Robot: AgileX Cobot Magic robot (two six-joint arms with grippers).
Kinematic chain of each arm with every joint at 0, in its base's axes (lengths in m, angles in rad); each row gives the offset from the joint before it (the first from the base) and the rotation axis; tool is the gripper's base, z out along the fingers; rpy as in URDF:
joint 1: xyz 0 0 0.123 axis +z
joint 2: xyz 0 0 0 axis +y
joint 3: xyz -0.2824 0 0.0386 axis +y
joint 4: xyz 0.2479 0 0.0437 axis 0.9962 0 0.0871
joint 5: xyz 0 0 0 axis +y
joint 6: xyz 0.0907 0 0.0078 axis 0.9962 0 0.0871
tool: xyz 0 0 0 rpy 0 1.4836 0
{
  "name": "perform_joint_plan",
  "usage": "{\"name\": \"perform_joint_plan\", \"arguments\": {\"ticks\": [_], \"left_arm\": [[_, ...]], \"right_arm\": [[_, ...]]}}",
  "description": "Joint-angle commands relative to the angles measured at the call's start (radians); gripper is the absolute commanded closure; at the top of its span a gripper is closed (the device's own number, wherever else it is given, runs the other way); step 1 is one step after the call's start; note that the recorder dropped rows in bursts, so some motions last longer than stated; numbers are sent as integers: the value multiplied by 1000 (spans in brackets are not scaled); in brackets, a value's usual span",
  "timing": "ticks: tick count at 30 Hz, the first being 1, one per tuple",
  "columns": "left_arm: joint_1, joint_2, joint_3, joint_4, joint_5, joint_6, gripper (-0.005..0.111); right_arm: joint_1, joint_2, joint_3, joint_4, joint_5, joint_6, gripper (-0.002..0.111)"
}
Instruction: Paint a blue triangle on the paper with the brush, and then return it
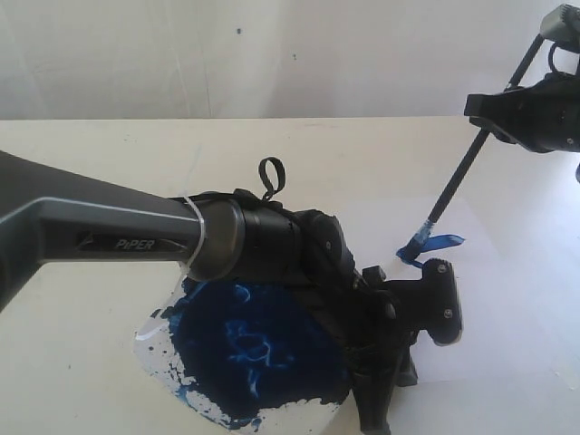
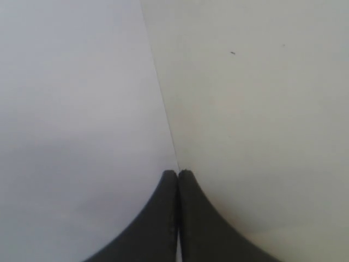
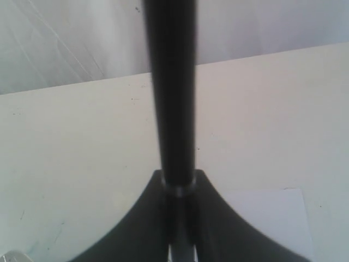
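While left fingers (image 2: 158, 218) sit clenched, the brush (image 1: 456, 181) stands gripped between the right fingers (image 3: 142, 229).

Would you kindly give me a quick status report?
Right gripper shut on brush. Left gripper shut at paper edge. Only one blue stroke painted. Nothing blocking.
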Motion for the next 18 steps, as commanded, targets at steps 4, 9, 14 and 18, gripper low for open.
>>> {"name": "perform_joint_plan", "arguments": {"ticks": [4,9,14,18], "left_arm": [[-4,-1,1,-9,23,-4,107],[-4,-1,1,-9,23,-2,107],[-4,-1,1,-9,23,-2,107],[-4,-1,1,-9,23,-2,107]], "right_arm": [[2,1,3,-44,-5,46,108],[2,1,3,-111,-15,106,108],[2,-14,3,-172,-38,153,108],[2,-26,3,-223,-49,201,108]]}}
